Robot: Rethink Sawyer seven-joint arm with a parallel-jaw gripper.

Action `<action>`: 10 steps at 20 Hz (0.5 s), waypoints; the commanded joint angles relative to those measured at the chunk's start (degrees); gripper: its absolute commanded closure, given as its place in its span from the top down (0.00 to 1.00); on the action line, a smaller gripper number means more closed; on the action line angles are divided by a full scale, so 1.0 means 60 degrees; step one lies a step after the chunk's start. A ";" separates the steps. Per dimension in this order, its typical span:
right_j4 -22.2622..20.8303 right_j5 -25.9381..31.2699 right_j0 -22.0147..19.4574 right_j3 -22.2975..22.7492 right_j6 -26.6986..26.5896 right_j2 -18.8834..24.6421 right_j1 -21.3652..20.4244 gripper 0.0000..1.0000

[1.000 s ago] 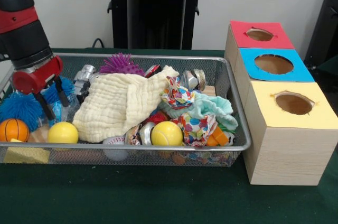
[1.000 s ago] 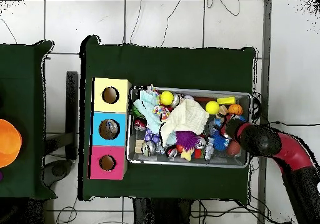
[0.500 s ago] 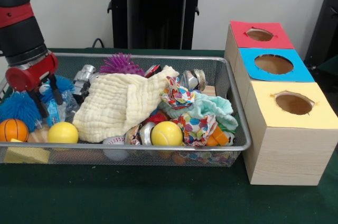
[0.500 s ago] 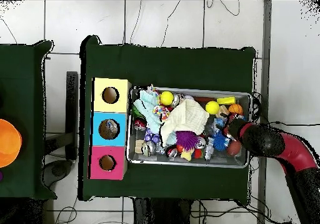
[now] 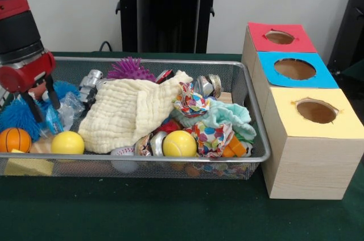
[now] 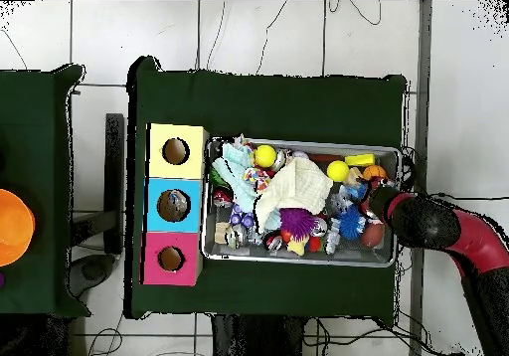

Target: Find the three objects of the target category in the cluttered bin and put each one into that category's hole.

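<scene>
A wire mesh bin (image 5: 250, 90) (image 6: 388, 153) holds mixed clutter. Two yellow balls (image 5: 180, 143) (image 5: 67, 142) and a small orange basketball (image 5: 14, 138) lie along its front. A blue spiky ball (image 5: 20, 115) sits at the left end and a purple spiky ball (image 5: 129, 69) at the back. Crushed silver cans (image 5: 206, 86) (image 5: 90, 83) lie near a cream cloth (image 5: 133, 110). My gripper (image 5: 40, 103) (image 6: 376, 199) hangs open over the bin's left end, in front of the blue spiky ball, with nothing between its fingers. Three boxes to the right have holes: red (image 5: 279, 37), blue (image 5: 294, 69), yellow (image 5: 316, 111).
A patterned cloth (image 5: 211, 133) and a mint cloth (image 5: 230, 113) fill the bin's right part. A yellow block (image 5: 25, 166) lies in the front left corner. The green table cover (image 5: 142, 207) runs in front of the bin. A black stand (image 5: 168, 8) rises behind.
My gripper has shifted toward the bin's left end in the front view and risen slightly. It stays open. The blue and clear plastic packet by it has shifted; the other clutter in the bin has not moved.
</scene>
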 commanded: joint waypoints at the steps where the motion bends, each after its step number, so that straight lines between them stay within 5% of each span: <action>1: 0.0212 0.0913 0.0458 0.0146 0.0474 -0.0504 -0.0273 1.00; 10: 0.0337 0.0753 0.1004 -0.0409 0.0609 -0.0558 0.0013 1.00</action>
